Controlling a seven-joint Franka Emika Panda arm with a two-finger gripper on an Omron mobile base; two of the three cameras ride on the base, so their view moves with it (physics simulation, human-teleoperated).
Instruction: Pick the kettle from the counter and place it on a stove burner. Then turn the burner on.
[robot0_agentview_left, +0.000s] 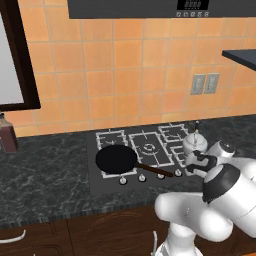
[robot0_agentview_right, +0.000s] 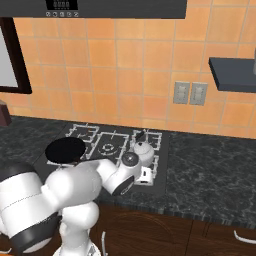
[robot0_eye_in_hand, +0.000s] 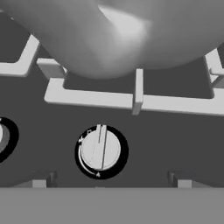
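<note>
The silvery kettle (robot0_agentview_left: 195, 143) (robot0_agentview_right: 144, 148) stands upright on the front-right stove burner (robot0_agentview_left: 179, 153) of the black cooktop set into the dark counter (robot0_agentview_left: 45, 170) (robot0_agentview_right: 210, 170). In the hand view its rounded underside (robot0_eye_in_hand: 131, 35) looms over the pale grate (robot0_eye_in_hand: 131, 100). My gripper (robot0_agentview_left: 190, 169) (robot0_agentview_right: 145, 175) (robot0_eye_in_hand: 109, 183) hovers just in front of the kettle, above the cooktop's front edge. It is open, with nothing between the fingers. Its two fingertips (robot0_eye_in_hand: 39, 183) stand far apart on either side of a round white knob (robot0_eye_in_hand: 101, 151).
A black frying pan (robot0_agentview_left: 116, 159) (robot0_agentview_right: 65, 150) sits on the front-left burner, its handle pointing right toward the knobs. A second knob (robot0_eye_in_hand: 3, 136) shows at the left edge. A brown bottle (robot0_agentview_left: 7, 134) stands at the far left. A dark shelf (robot0_agentview_right: 232, 74) juts from the wall.
</note>
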